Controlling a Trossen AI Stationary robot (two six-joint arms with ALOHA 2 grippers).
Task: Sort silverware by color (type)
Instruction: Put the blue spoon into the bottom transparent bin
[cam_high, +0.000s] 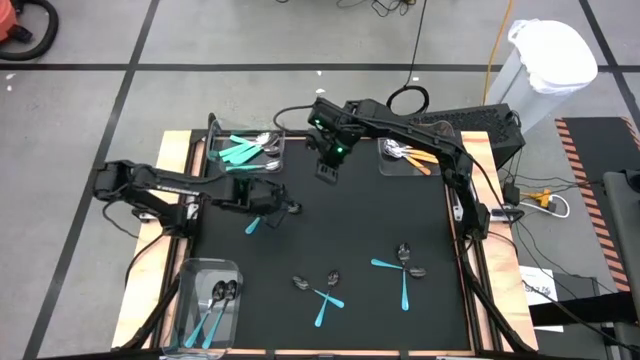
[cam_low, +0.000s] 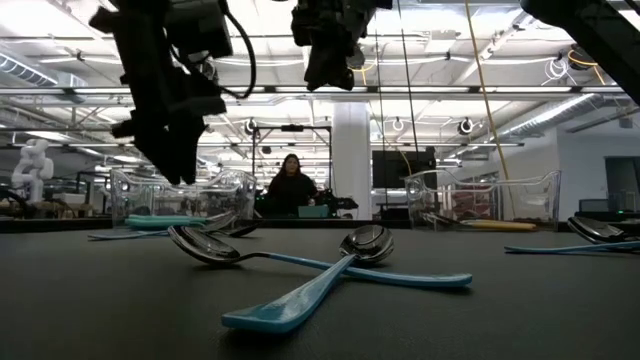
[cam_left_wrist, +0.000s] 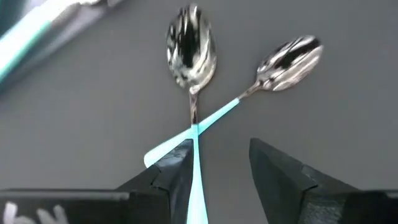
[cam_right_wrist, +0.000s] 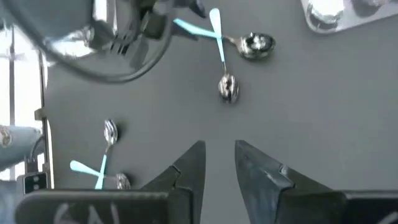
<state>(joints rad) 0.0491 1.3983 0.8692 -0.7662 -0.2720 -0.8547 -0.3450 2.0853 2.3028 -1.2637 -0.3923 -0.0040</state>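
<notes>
Two teal-handled spoons lie crossed on the black mat (cam_high: 370, 215); from above, a handle end (cam_high: 252, 226) shows. My left gripper (cam_left_wrist: 221, 162) (cam_high: 268, 208) points down over their handles, open. One spoon's handle (cam_left_wrist: 198, 180) runs between the fingers, close to one of them. Seen from table height, its fingertips (cam_low: 175, 165) hang above the mat. My right gripper (cam_right_wrist: 221, 155) (cam_high: 328, 172) hovers high over the far middle of the mat, open by a narrow gap with nothing in it.
More teal silverware lies in crossed pairs near the front (cam_high: 322, 292) and front right (cam_high: 403, 270). Clear bins stand at the far left (cam_high: 247, 148) with teal pieces, the far right (cam_high: 405, 155) with orange-handled ones, and the near left (cam_high: 210, 300) with teal spoons.
</notes>
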